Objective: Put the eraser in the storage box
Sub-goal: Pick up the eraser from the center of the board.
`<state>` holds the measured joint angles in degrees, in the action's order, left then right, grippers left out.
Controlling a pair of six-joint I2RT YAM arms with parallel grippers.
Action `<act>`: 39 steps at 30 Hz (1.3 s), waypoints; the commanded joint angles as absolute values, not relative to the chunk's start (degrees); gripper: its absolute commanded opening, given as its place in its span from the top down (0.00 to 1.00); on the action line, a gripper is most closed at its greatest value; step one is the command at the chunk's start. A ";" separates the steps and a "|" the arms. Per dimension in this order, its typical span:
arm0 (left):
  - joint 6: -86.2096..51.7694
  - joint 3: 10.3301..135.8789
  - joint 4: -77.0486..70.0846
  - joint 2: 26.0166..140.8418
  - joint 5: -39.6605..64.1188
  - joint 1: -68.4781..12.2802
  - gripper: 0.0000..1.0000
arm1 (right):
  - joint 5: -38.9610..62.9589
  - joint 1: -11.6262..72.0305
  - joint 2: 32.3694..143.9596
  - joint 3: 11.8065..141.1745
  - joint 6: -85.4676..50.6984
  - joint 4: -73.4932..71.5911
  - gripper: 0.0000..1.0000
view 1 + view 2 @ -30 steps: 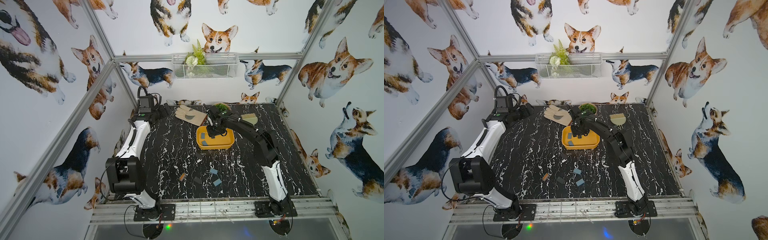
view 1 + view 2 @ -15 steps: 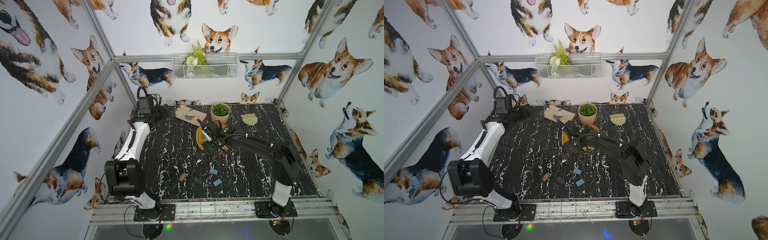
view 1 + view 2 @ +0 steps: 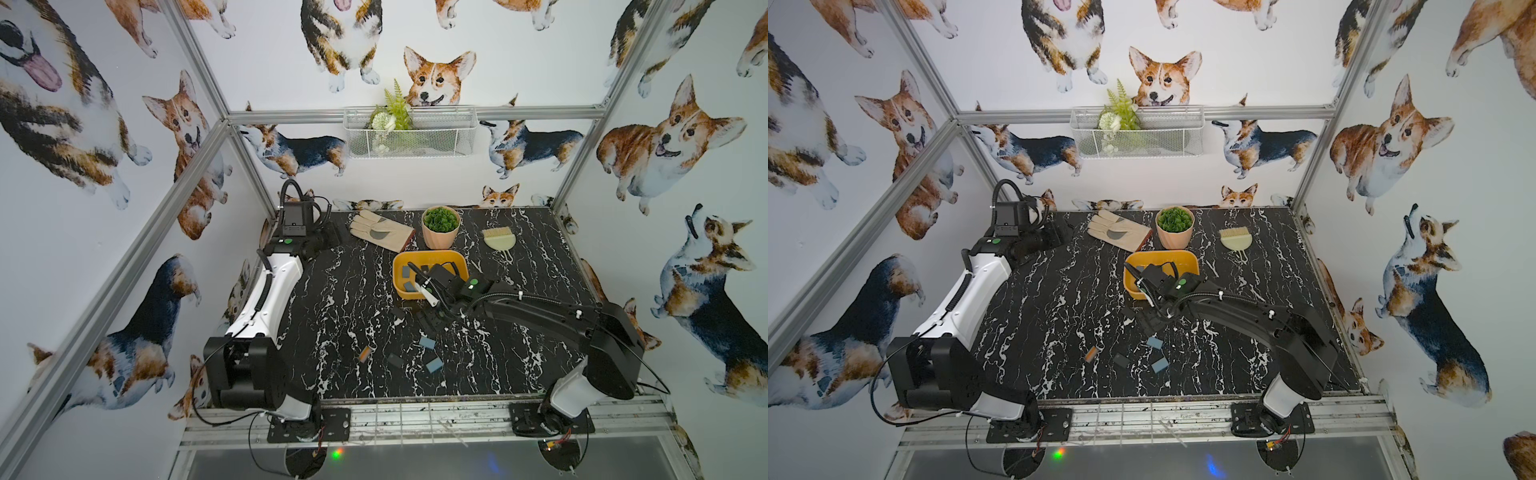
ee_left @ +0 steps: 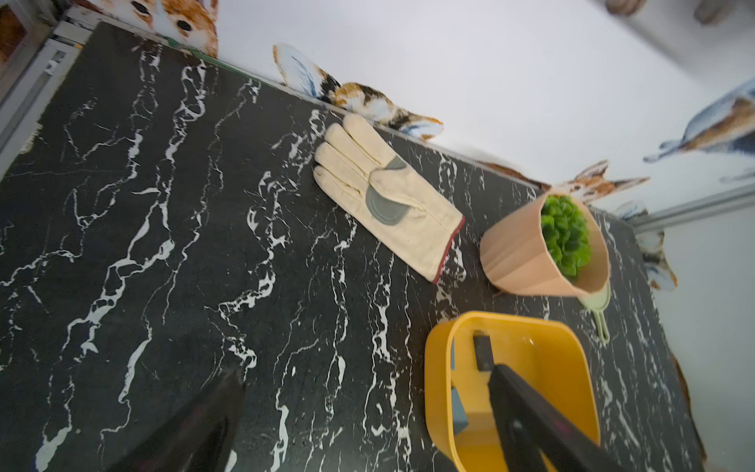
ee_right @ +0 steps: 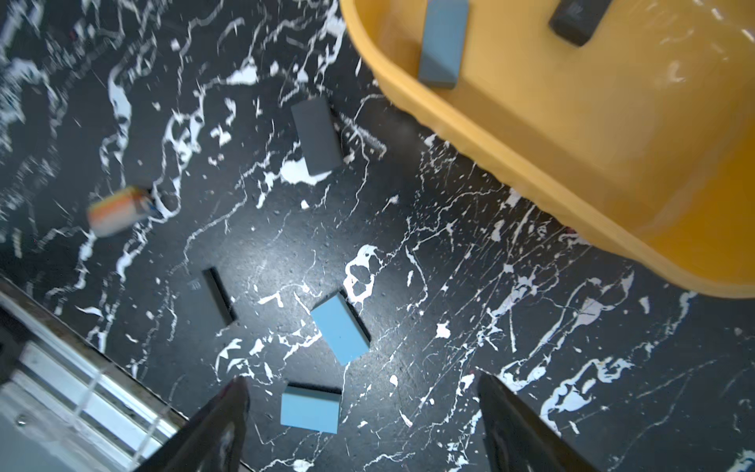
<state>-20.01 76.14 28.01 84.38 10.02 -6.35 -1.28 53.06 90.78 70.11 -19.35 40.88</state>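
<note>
Right gripper [image 5: 363, 378] wide, empty, above loose erasers [image 5: 341, 329] toward the counter [image 3: 332, 291] front edge. Storage box [image 3: 432, 254] sits mid-counter toward the back edge, at least 2 erasers [image 5: 443, 41] inside. Left gripper [image 4: 366, 370] wide, empty, back-left corner

Robot lab test cell: aluminium-profile frame [image 3: 291, 117], corgi-print wall panels [image 3: 665, 145], black marble-look tabletop [image 3: 353, 291], left arm [image 3: 270, 291] and right arm [image 3: 540, 311] bolted to front rail [image 3: 415, 419], loose cabling, staged props.
</note>
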 commanded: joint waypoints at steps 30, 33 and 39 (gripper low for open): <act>-19.64 62.14 31.55 75.17 3.43 -10.02 0.04 | -4.24 61.84 104.09 66.45 -14.78 38.48 0.43; -19.68 62.05 31.50 75.10 3.82 -9.60 0.04 | -3.91 61.87 104.86 66.86 -14.54 38.36 0.46; -19.69 61.88 31.25 75.05 4.20 -9.06 0.04 | -3.43 61.81 106.25 67.49 -13.60 38.08 0.46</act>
